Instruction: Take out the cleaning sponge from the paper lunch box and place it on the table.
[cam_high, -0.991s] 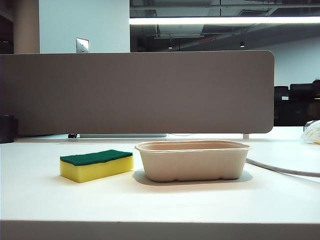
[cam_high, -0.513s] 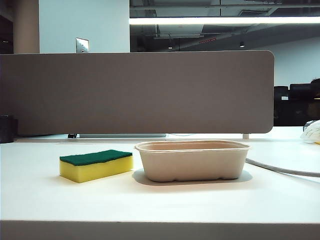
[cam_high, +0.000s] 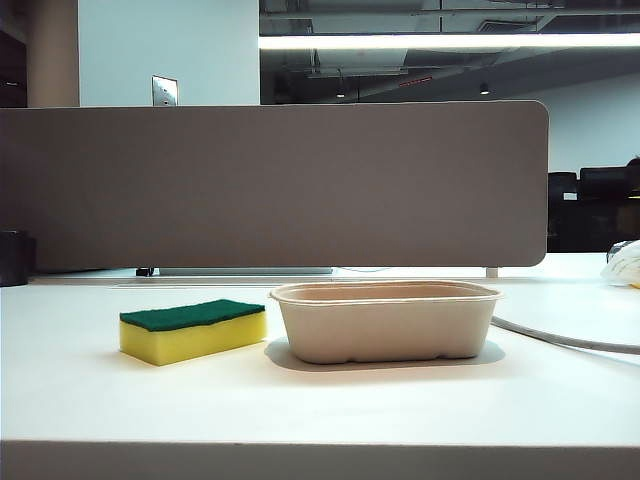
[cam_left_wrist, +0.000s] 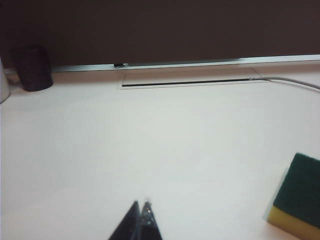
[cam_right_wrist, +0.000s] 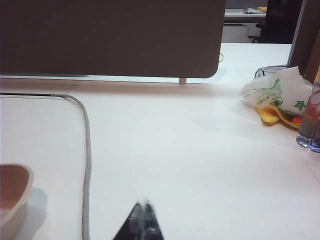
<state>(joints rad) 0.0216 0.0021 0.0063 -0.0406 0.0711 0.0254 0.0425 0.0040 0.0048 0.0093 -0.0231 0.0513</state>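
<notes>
Nothing shifts vs a sec ago: cleaning sponge (cam_high: 193, 331) sits on table (cam_high: 320, 400) beside paper lunch box (cam_high: 385, 321), task looks done. Left gripper (cam_left_wrist: 139, 206) and right gripper (cam_right_wrist: 143, 204) both clenched, empty, well above bare desk.

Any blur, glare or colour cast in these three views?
Exterior view: sharp, ceiling strip light blown out, soft shadow under the paper lunch box. Left wrist view: soft, pinkish table, cleaning sponge blurred. Right wrist view: mildly soft.

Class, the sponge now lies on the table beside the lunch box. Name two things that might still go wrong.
The cleaning sponge lies almost against the paper lunch box, so a sweeping arm might knock either. The grey cable beside the box could snag the right gripper. Both grippers, including the left gripper, are shut.
</notes>
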